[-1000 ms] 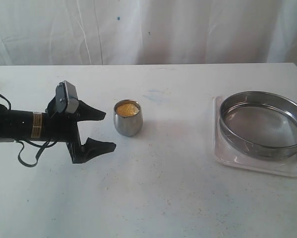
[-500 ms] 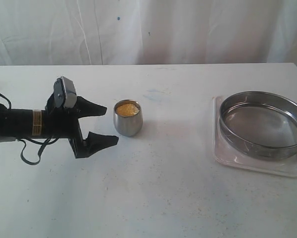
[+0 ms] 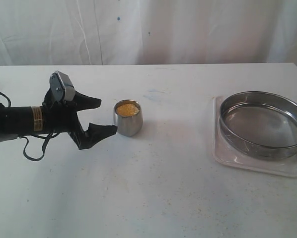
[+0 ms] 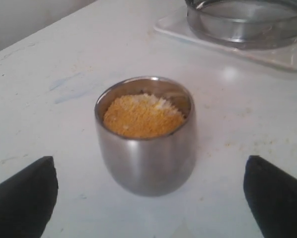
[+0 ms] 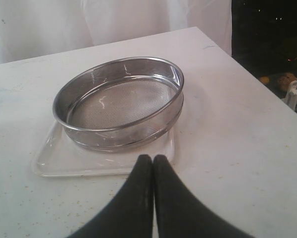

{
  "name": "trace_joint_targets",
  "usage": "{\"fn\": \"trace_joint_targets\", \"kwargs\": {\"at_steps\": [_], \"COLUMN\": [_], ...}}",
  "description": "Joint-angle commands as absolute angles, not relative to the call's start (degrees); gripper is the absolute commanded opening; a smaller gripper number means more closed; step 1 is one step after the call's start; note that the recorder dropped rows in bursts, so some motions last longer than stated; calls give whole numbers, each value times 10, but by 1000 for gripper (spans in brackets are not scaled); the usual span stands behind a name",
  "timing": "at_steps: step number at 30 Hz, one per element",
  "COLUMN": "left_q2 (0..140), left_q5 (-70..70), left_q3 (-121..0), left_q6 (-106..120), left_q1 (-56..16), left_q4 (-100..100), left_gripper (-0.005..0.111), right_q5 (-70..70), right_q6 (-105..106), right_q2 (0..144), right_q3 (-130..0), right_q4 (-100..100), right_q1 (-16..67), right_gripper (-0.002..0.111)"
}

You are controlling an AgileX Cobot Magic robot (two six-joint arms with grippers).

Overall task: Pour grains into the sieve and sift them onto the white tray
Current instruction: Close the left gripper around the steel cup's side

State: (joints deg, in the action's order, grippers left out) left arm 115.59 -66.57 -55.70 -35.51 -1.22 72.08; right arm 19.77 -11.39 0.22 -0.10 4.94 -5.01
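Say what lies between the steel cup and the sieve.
Past the cup, only bare table, then the rim of the white tray under the sieve; the exterior view shows it.

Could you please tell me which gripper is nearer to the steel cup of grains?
Left. The left gripper is open, with the cup just ahead of its fingertips. The right gripper is shut, by the white tray holding the sieve, far from the cup.
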Motion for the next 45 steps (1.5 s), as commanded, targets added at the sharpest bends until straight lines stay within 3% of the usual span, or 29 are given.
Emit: {"fn": "trace_joint_targets", "kwargs": {"at_steps": [1, 22, 28, 45], "left_q2": [1154, 1156, 1213, 1301], "left_q5": [-601, -570, -594, -660], "left_q3": [-560, -565, -637, -684], "left_q6": [-301, -210, -323, -254], "left_q1": [-13, -65, -65, -107], "left_q4": [720, 608, 671, 629], "left_gripper": [105, 105, 105, 105], "right_q5": [197, 197, 197, 197], "right_q6": [-114, -114, -114, -114], "right_q2": [0, 0, 0, 0], "right_q3": [0, 0, 0, 0], "right_q4": [54, 54, 54, 54], "right_q1": [-53, -53, -53, -53], "right_gripper": [0, 0, 0, 0]}}
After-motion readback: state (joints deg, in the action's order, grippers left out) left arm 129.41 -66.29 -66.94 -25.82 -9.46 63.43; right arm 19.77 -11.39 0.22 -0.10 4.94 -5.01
